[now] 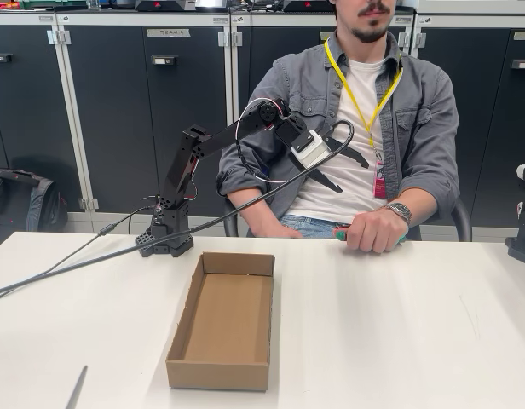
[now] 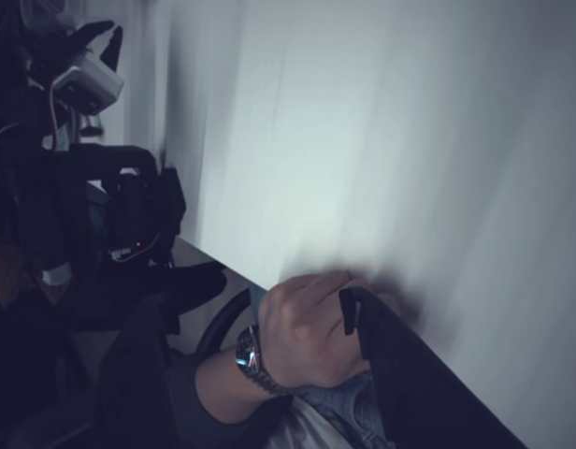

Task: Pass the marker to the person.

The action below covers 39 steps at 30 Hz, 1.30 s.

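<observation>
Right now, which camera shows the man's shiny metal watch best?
The wrist view shows the metal wristwatch best: it looks large there, and its round face and link band are plain, though the picture is dark. In the fixed view the watch is small, on the person's hand resting at the white table's edge.

**Around the white table: box, cables, cabinets**

An open cardboard box (image 1: 222, 322) sits on the white table (image 1: 399, 332), long side running away from the fixed view's camera, its inside bare brown. A black cable (image 1: 66, 271) trails across the table's left part and off the left edge. At the bottom left corner, a thin grey stick (image 1: 76, 388) lies on the tabletop, well apart from the box. Behind the table stand dark cabinets (image 1: 118, 111) with pale frames, small handles and label strips. A black bag (image 1: 20, 204) rests on the floor against the leftmost cabinet. Part of a dark device (image 1: 523, 230) shows at the table's right edge.
</observation>
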Motion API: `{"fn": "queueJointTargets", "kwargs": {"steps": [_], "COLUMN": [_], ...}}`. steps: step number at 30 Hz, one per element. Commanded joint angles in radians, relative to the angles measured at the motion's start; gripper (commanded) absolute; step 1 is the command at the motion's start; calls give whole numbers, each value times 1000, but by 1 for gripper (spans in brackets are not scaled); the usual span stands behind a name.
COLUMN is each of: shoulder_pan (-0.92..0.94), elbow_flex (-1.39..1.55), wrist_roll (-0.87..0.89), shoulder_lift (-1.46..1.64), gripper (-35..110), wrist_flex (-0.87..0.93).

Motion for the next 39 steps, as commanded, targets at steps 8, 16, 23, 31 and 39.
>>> {"fn": "queueJointTargets", "kwargs": {"steps": [8, 16, 23, 31, 39], "shoulder_pan": [18, 18, 18, 21, 15], "elbow_flex": [-28, -20, -11, -12, -8], "wrist_roll": [-11, -12, -11, -12, -9], "shoulder_lift": [86, 98, 109, 114, 117], "gripper": [39, 39, 39, 39, 39], "wrist_flex": [2, 3, 8, -5, 15]}}
